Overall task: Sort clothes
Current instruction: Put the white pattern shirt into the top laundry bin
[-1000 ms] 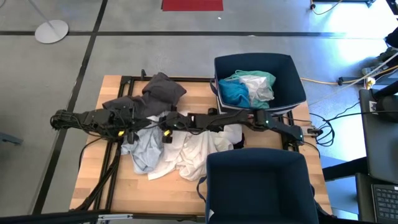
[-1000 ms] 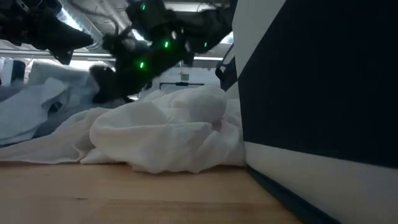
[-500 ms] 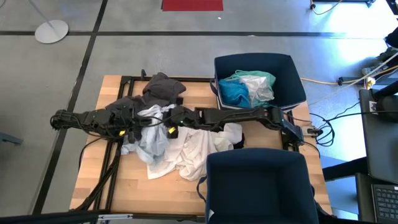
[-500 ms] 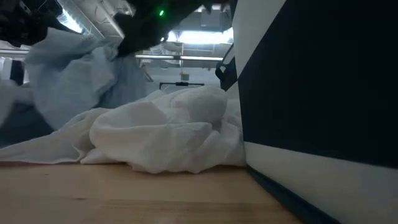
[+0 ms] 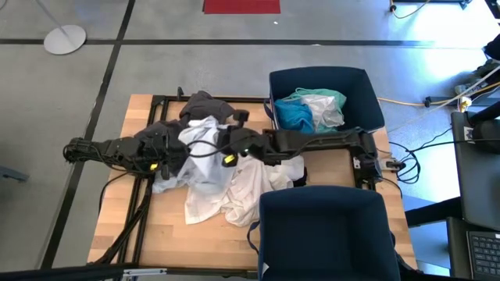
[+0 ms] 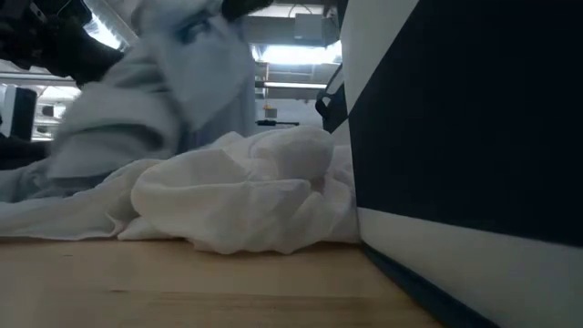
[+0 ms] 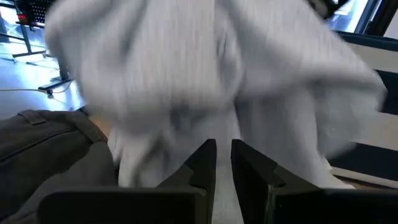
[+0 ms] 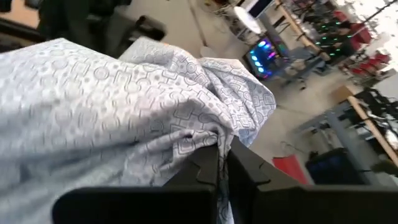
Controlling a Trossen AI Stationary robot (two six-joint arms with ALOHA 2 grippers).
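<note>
My right gripper [image 5: 223, 143] reaches in from the table's right and is shut on a pale grey-blue garment [image 5: 200, 160], lifted over the middle of the table. The same patterned cloth fills the right wrist view [image 8: 112, 106] and hangs in front of my left gripper [image 7: 222, 163]. That gripper waits at the table's left [image 5: 172, 151], its fingers shut with nothing between them. A white garment [image 5: 251, 187] lies crumpled on the wood beside the near bin. A dark grey garment [image 5: 205, 105] lies at the far side. My right gripper pinches a bunched fold of the pale grey-blue garment [image 8: 202, 142] between its two fingers, several layers gathered together. The fingers come in from the table's right, slanting a little down. The garment hangs slack below them [image 6: 164, 91]; its lower end [image 5: 197, 207] still rests on the table.
A navy bin [image 5: 363, 94] at the far right holds turquoise and white clothes [image 5: 311, 111]. A second navy bin [image 5: 320, 234] stands at the near right edge and fills the low view's right side [image 6: 474, 137]. Black cables [image 5: 133, 211] run along the table's left side.
My right gripper has risen and drawn toward the table's right, tipping more level, with the pale grey-blue garment in its hold. The garment's upper part has been pulled up off the pile and now hangs bunched; its lower end stays on the table.
</note>
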